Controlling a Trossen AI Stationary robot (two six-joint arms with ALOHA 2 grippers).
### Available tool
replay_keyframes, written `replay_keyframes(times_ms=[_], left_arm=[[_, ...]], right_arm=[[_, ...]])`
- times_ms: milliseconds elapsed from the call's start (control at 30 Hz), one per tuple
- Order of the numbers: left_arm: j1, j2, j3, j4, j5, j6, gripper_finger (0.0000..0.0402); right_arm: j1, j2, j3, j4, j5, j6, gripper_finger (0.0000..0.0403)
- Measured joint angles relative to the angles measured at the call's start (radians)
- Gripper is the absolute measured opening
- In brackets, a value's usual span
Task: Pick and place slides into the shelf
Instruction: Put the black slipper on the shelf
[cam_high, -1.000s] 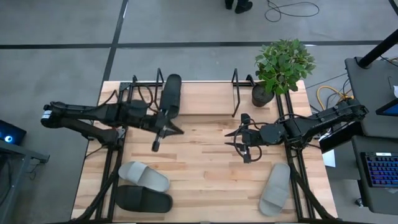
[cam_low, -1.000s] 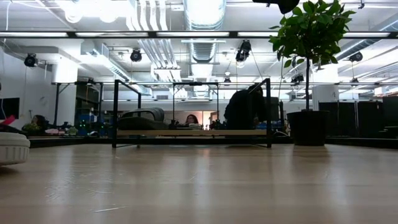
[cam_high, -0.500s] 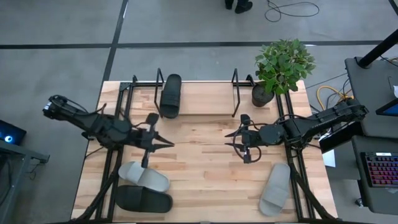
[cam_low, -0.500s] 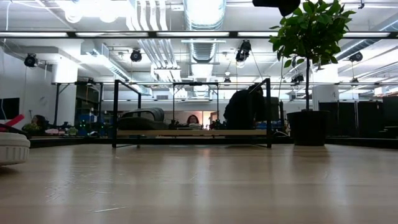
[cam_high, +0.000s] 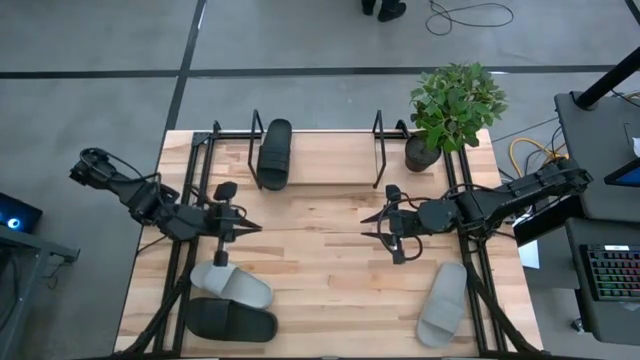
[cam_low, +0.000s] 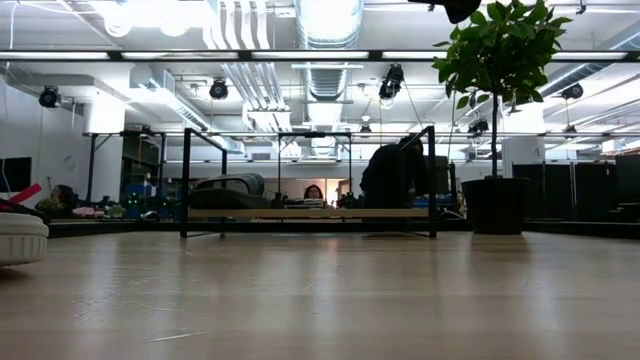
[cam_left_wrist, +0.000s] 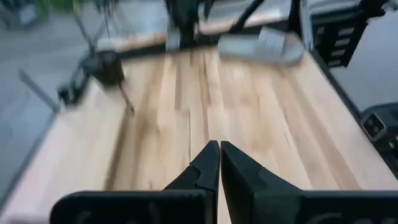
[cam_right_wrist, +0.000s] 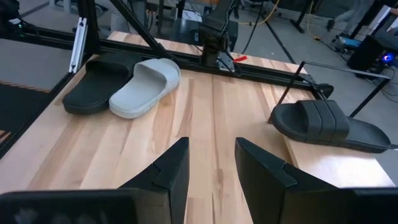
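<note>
We find our closed, empty left pincer (cam_high: 245, 227) just beyond the light grey slide (cam_high: 231, 283), whose long axis slants across the surface's near-left corner, far nearer than the half-open right pincer (cam_high: 377, 226).

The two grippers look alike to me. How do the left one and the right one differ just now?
The left gripper is shut, its fingers pressed together, while the right gripper stands open with a clear gap between its fingers. The left one hovers high up, just beyond the light grey slide at the table's near left; the right one hangs over bare wood mid-table, farther from any slide. Both are empty and point toward the table's middle.
</note>
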Motion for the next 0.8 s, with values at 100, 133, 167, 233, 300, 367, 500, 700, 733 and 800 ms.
replay_keyframes(times_ms=[100, 133, 167, 233, 300, 367, 500, 700, 733, 800], left_arm=[[-0.016, 0.001, 0.006, -0.113, 0.036, -0.190, 0.0000], [-0.019, 0.000, 0.006, -0.145, 0.062, -0.274, 0.0000], [-0.019, -0.001, 0.006, -0.175, 0.096, -0.366, 0.0000], [-0.019, 0.000, 0.006, -0.227, 0.174, -0.544, 0.0000], [-0.019, 0.008, 0.002, -0.267, 0.251, -0.689, 0.0000], [-0.021, 0.016, -0.005, -0.283, 0.346, -0.797, 0.0000], [-0.027, 0.053, -0.009, -0.283, 0.471, -0.876, 0.0000], [-0.050, 0.198, 0.067, -0.276, 0.450, -0.715, 0.0000], [-0.057, 0.235, 0.097, -0.276, 0.437, -0.663, 0.0000], [-0.073, 0.311, 0.177, -0.286, 0.390, -0.574, 0.0000]], right_arm=[[0.000, 0.000, 0.000, -0.001, 0.000, 0.000, 0.0121], [0.000, 0.000, -0.001, -0.001, 0.000, 0.000, 0.0121], [0.000, 0.000, -0.002, -0.001, 0.000, 0.000, 0.0121], [0.000, 0.000, -0.002, -0.002, 0.000, 0.000, 0.0121], [0.000, 0.000, -0.002, -0.002, 0.000, 0.000, 0.0121], [0.000, 0.000, -0.003, -0.002, 0.000, 0.001, 0.0121], [0.000, 0.000, -0.009, -0.002, 0.000, 0.001, 0.0121], [0.000, 0.000, -0.013, -0.002, 0.001, 0.001, 0.0121], [0.000, 0.000, -0.013, -0.001, 0.001, 0.001, 0.0121], [0.000, 0.000, -0.013, -0.001, 0.001, 0.001, 0.0121]])
